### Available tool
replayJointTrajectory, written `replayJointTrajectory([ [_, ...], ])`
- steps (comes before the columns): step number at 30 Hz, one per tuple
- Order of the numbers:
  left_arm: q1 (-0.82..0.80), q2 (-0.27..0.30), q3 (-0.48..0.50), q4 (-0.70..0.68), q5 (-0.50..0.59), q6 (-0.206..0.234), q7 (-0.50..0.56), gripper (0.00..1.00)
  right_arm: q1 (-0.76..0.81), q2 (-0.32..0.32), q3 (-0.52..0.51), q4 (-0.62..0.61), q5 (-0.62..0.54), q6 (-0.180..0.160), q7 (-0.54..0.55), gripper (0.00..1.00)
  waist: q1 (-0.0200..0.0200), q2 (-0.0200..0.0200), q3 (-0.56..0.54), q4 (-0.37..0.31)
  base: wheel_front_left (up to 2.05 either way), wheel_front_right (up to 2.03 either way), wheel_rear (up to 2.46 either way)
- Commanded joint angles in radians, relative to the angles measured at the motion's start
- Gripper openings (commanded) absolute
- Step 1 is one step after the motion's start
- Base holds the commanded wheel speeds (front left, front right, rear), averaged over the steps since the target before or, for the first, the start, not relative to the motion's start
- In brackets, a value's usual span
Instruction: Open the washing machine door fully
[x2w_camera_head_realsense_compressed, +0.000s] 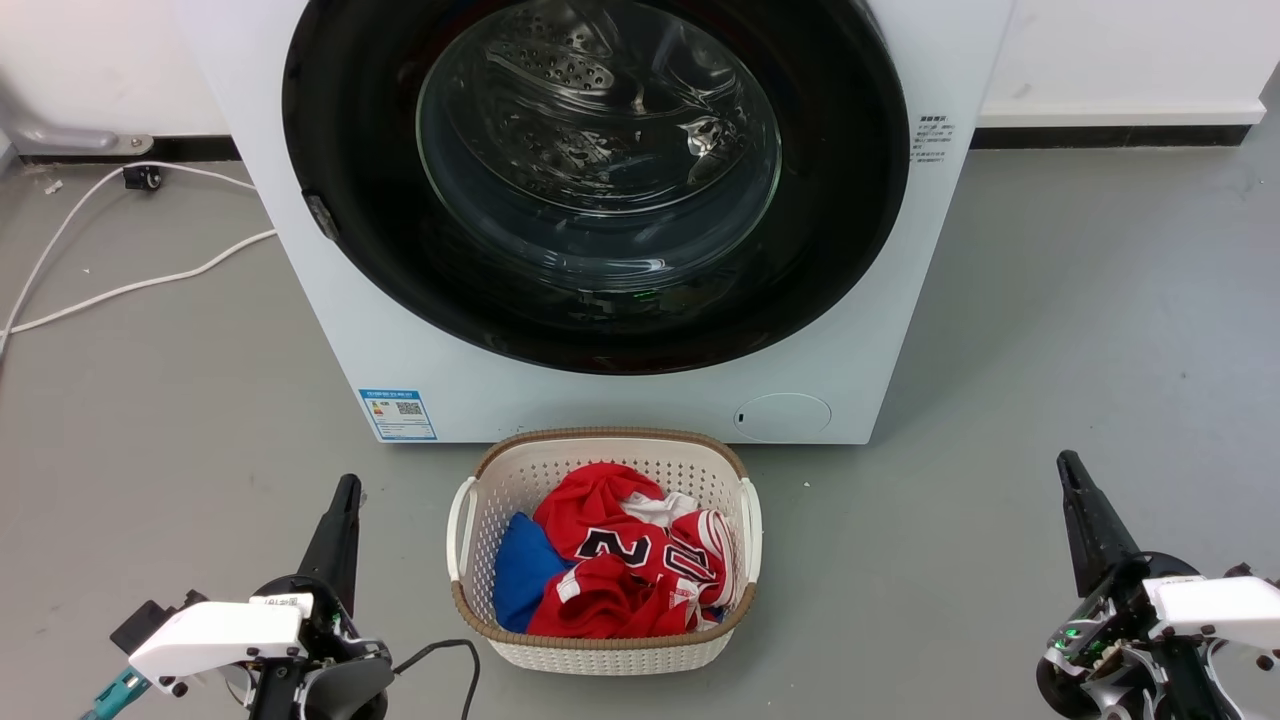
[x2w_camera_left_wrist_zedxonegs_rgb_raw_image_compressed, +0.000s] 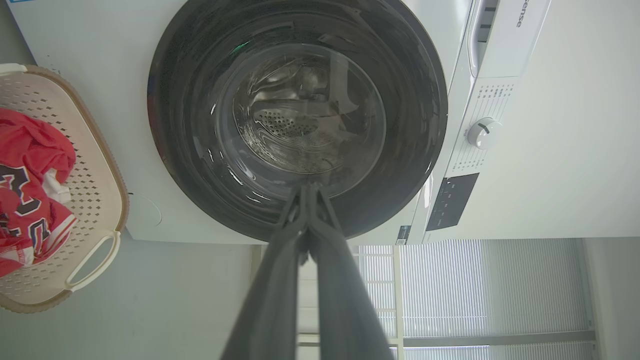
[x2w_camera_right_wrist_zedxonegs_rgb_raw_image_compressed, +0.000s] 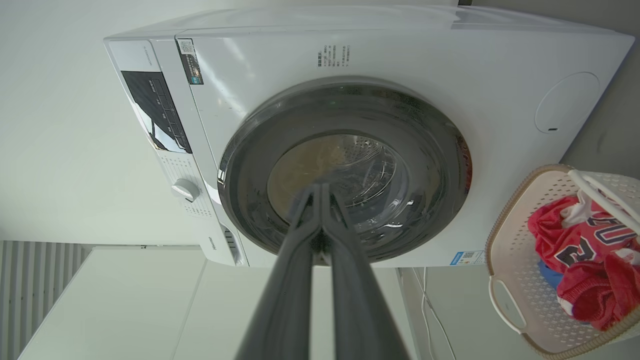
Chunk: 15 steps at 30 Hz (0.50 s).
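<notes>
The white washing machine (x2w_camera_head_realsense_compressed: 640, 400) stands straight ahead on the grey floor. Its door (x2w_camera_head_realsense_compressed: 360, 200), a wide glossy black rim around bulging clear glass, lies flat against the front, shut, with a small latch notch on its left rim. The steel drum shows through the glass. My left gripper (x2w_camera_head_realsense_compressed: 348, 488) is at the lower left, shut and empty, well short of the machine. My right gripper (x2w_camera_head_realsense_compressed: 1068, 464) is at the lower right, also shut and empty. In the wrist views the door (x2w_camera_left_wrist_zedxonegs_rgb_raw_image_compressed: 170, 125) (x2w_camera_right_wrist_zedxonegs_rgb_raw_image_compressed: 440, 165) sits behind each pair of closed fingertips (x2w_camera_left_wrist_zedxonegs_rgb_raw_image_compressed: 309, 190) (x2w_camera_right_wrist_zedxonegs_rgb_raw_image_compressed: 320, 187).
A white laundry basket (x2w_camera_head_realsense_compressed: 600, 645) with red and blue clothes sits on the floor just in front of the machine, between my arms. White cables (x2w_camera_head_realsense_compressed: 120, 285) trail over the floor at the left. A control panel with a dial (x2w_camera_left_wrist_zedxonegs_rgb_raw_image_compressed: 484, 132) is on the machine's top front.
</notes>
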Motion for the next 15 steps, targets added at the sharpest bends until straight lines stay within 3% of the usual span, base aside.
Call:
replayJointTrajectory([
  [1, -0.008, -0.001, 0.003, 0.001, 0.004, -0.002, 0.002, 0.0, -0.012, 0.003, -0.001, 0.001, -0.006, 0.0, 0.003, 0.0, 0.0, 0.0, 0.0, 0.0, 0.0, 0.0, 0.0],
  [15, -0.008, -0.002, 0.005, 0.0, 0.007, -0.002, 0.005, 0.0, -0.012, 0.005, -0.003, 0.001, -0.007, 0.0, 0.005, 0.0, 0.0, 0.0, 0.0, 0.0, 0.0, 0.0, 0.0],
])
